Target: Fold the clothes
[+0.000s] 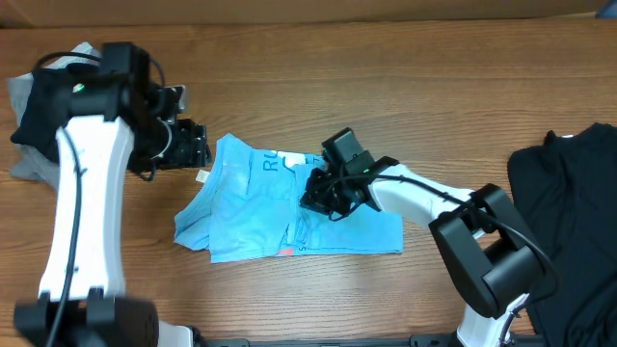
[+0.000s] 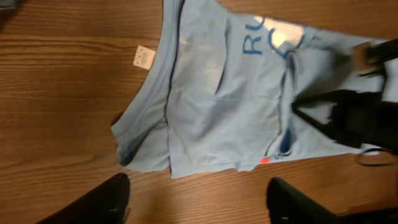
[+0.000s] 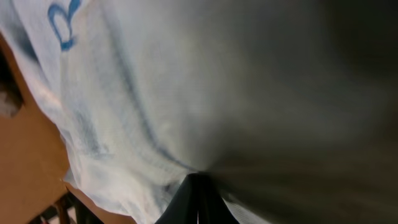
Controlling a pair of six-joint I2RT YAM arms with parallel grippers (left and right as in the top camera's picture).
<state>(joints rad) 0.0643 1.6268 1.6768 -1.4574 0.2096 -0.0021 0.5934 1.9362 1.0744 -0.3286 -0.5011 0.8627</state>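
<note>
The light blue T-shirt [image 1: 251,207] lies half-folded but rumpled on the bench [image 1: 386,77], and a black garment [image 1: 569,212] well to its right looks not yet folded. The right fingers [image 3: 198,200], pressed together, sit on the shirt's middle. The left fingers [image 2: 106,202] hang spread and empty beside its collar edge.

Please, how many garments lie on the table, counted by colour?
1 light blue T-shirt
2 black garments: right black garment, left black garment
1 grey garment
Total: 4
</note>
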